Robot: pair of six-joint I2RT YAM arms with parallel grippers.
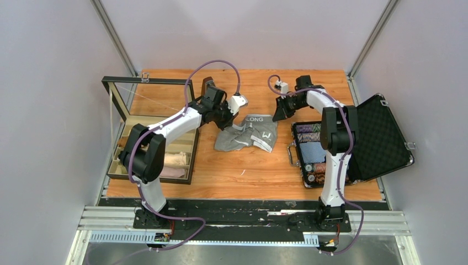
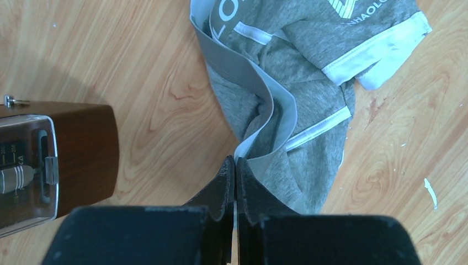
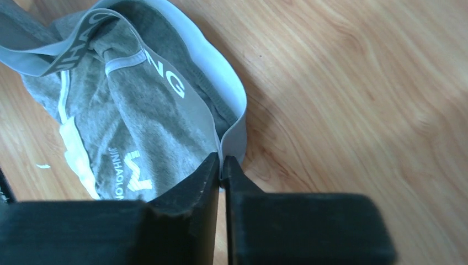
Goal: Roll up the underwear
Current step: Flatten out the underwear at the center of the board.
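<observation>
Jaws of left gripper (image 2: 235,163) and right gripper (image 3: 221,163) pinch opposite waistband (image 2: 271,98) ends of the underwear (image 1: 243,138), crumpled at bench (image 1: 243,172) centre; such thin edge grips may slip under tension, leaving fabric bunched.

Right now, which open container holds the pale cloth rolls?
The glass-lidded wooden box on the left, with rolls in its compartments; the black foam-lined case on the right holds multicoloured stacks instead.

The underwear (image 1: 246,134) has "LONG" on its waistband (image 1: 255,118), toward 12 o'clock in the top view. Its leg shows a white W-shaped logo (image 3: 135,171) beside "JINHAOLO", the remaining letters hidden.
</observation>
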